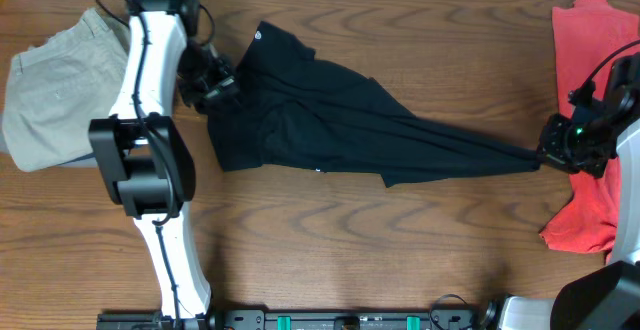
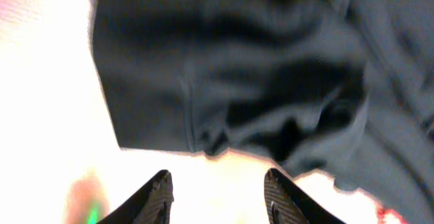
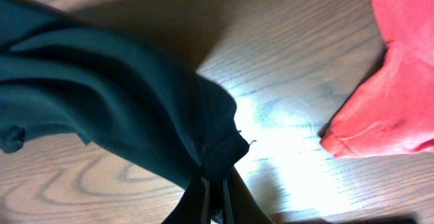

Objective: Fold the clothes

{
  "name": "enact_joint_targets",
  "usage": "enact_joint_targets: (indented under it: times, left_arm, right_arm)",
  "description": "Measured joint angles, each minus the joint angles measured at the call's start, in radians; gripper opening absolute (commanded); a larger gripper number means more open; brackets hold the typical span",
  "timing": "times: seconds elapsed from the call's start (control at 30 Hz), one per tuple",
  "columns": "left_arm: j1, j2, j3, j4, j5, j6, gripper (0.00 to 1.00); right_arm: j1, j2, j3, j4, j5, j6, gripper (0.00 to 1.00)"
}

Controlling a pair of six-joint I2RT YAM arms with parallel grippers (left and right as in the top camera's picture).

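Right gripper (image 3: 215, 195) clamped on the tip of the black shirt (image 1: 330, 120), left gripper (image 2: 217, 191) spread with nothing between its jaws!
Black shirt lies stretched and rumpled on the counter (image 1: 350, 260), no fold made yet. Folded clothes, grey on top, sit stacked beyond its left end, coral-red garment (image 1: 590, 90) beyond its right, that one still waiting. Some folding's left to do, I'd say.

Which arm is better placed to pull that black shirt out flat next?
Probably the right. Its gripper is pinched shut on the black shirt at its stretched-out corner. The left gripper stands open at the shirt's other end, holding nothing.
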Motion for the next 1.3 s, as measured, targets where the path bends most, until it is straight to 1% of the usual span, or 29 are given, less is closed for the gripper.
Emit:
enact_joint_targets:
  times: [0.1, 0.27, 0.4, 0.47, 0.57, 0.73, 0.8, 0.9, 1.17, 1.3]
  left_arm:
    - [-0.04, 0.0, -0.025, -0.029, 0.015, 0.02, 0.46]
    - [-0.113, 0.0, -0.031, -0.024, 0.023, 0.039, 0.46]
    - [-0.167, 0.0, -0.031, 0.041, 0.005, 0.043, 0.47]
    - [-0.195, 0.0, -0.037, 0.09, -0.035, 0.045, 0.54]
    - [-0.23, 0.0, -0.058, 0.152, -0.092, 0.043, 0.58]
    - [-0.274, 0.0, -0.101, 0.244, -0.16, 0.044, 0.6]
    - [-0.282, 0.0, -0.116, 0.275, -0.181, 0.047, 0.6]
    - [-0.288, 0.0, -0.137, 0.306, -0.203, 0.055, 0.56]
    - [-0.289, 0.0, -0.181, 0.32, -0.222, 0.059, 0.55]
    - [-0.296, 0.0, -0.21, 0.324, -0.222, 0.058, 0.51]
  right_arm:
    - [0.0, 0.0, -0.025, 0.011, -0.004, 0.0, 0.05]
    - [0.008, 0.0, -0.034, 0.012, -0.007, 0.0, 0.05]
    - [0.013, 0.0, -0.034, 0.013, -0.007, 0.0, 0.05]
    - [0.013, 0.0, -0.034, 0.013, -0.007, 0.0, 0.04]
    - [0.013, 0.0, -0.034, 0.013, -0.007, 0.0, 0.04]
    - [0.013, 0.0, -0.034, 0.014, -0.007, 0.0, 0.04]
    - [0.013, 0.0, -0.034, 0.014, -0.007, 0.0, 0.04]
    - [0.013, 0.0, -0.034, 0.014, -0.007, 0.0, 0.04]
    - [0.013, 0.0, -0.034, 0.015, -0.007, 0.0, 0.03]
    - [0.013, 0.0, -0.034, 0.016, -0.007, 0.0, 0.03]
